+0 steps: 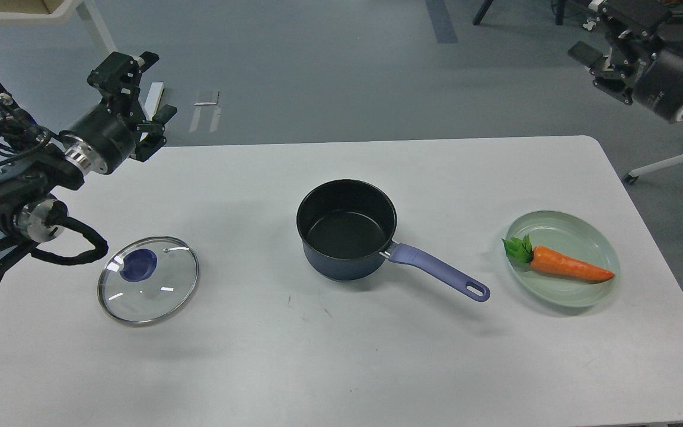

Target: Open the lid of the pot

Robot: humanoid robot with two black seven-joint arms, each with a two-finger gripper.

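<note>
The pot (346, 231) stands uncovered near the middle of the white table (341, 367), its black inside showing and its lavender handle pointing to the right and toward the near edge. The lid (148, 279) lies flat on the table well to the left of it, apart from the pot. The left gripper (149, 110) hangs above the table's far left corner, its fingers spread and holding nothing. The right gripper (599, 56) is raised at the upper right, off the table; its fingers are apart. A carrot (561, 265) lies on a pale green plate (555, 225) at the right.
</note>
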